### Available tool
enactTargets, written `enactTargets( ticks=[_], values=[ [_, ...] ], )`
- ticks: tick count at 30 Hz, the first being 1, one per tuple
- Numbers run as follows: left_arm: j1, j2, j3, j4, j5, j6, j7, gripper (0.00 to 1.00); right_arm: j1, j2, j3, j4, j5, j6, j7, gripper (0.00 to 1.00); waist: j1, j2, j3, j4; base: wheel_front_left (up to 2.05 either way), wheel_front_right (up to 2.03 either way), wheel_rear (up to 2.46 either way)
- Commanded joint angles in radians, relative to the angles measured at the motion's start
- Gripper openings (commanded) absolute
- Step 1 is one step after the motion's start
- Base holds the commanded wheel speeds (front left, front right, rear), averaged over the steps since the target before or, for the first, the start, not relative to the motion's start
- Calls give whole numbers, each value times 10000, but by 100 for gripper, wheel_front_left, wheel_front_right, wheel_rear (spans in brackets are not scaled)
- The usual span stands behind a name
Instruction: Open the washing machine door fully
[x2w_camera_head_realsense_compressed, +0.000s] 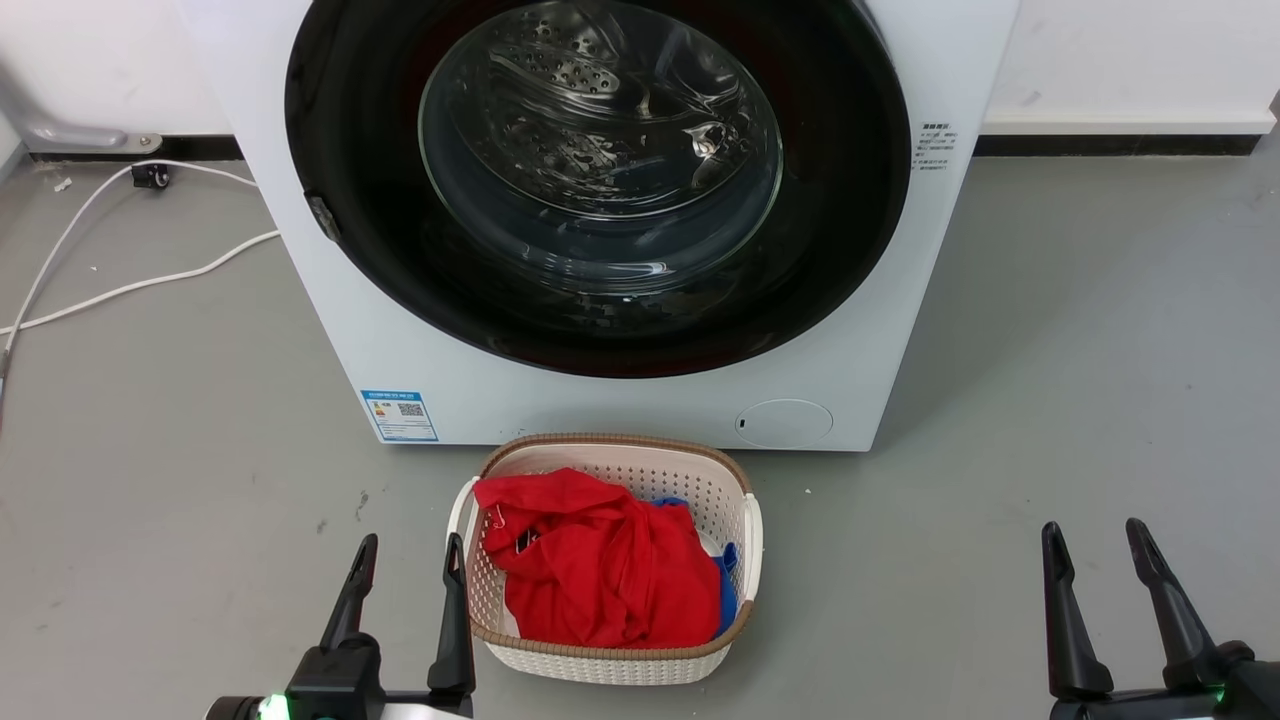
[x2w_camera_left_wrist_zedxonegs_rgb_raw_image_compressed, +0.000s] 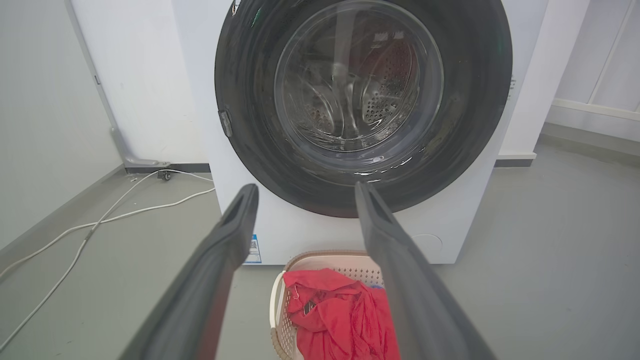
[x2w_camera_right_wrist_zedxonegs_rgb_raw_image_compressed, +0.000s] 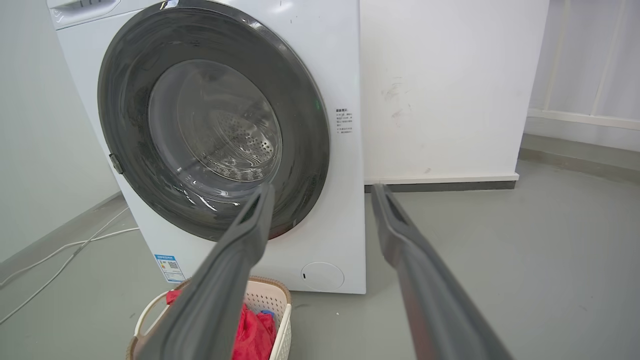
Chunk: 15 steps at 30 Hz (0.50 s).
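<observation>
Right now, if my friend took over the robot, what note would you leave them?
Left tool: open, empty, low beside the white woven laundry basket.
Right tool: open, empty, above the grey floor.
Large round glossy black door of the white boxy washing machine: shut, untouched. The basket, holding red cloth, stands in front.
Done: nothing yet.
Left: reach the door and swing it fully open.

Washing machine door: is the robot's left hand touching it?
Apart. In the head view the left hand sits beside the basket, with grey floor between it and the washing machine door.
</observation>
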Motion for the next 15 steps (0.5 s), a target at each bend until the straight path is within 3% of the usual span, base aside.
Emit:
enactTargets(
  ticks=[1,5,15],
  values=[
    [85,-10,28,14,24,-37,-28,100,59,13,20,28,104,1,-21,100,0,-1,-3,-6,0,0,0],
    [104,-15,67,43,13,-27,-28,100,25,11,71,95,1098,1,-21,100,0,-1,-39,-27,0,0,0],
    [126,-18,65,94,-85,65,-28,100,66,11,234,323,6394,1,-19,100,0,-1,-100,-96,0,0,0]
  ],
)
